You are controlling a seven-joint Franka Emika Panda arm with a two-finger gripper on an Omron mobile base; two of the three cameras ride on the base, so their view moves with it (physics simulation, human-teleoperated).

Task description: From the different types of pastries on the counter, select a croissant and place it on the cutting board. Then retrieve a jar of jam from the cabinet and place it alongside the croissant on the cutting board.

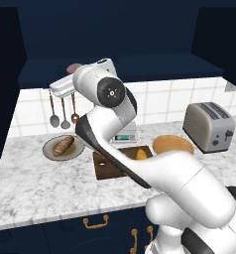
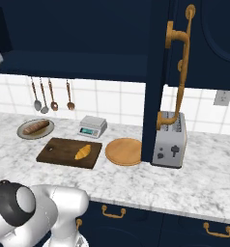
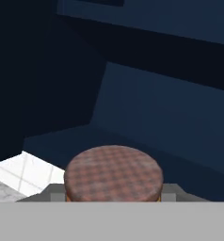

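The jar of jam (image 3: 113, 174), with a reddish checked lid, sits between my gripper's (image 3: 113, 196) grey fingers (image 3: 52, 192), which press against its sides. In the left base view the gripper (image 1: 69, 75) reaches into the navy cabinet (image 1: 154, 67) recess, with the jar (image 1: 74, 67) just past the hand. The golden croissant (image 2: 82, 152) lies on the dark cutting board (image 2: 59, 149), and the arm partly covers the croissant (image 1: 141, 154) and board (image 1: 106, 168) in the left base view. The brown loaf-like pastry (image 2: 36, 127) rests on a plate on the marbled counter (image 2: 136, 183).
The open navy cabinet door (image 2: 155, 96) with its gold handle (image 2: 180, 58) hangs over the toaster (image 2: 170, 142). A round wooden board (image 2: 123, 151), a small scale (image 2: 93, 126) and hanging utensils (image 2: 51, 99) stand along the tiled wall.
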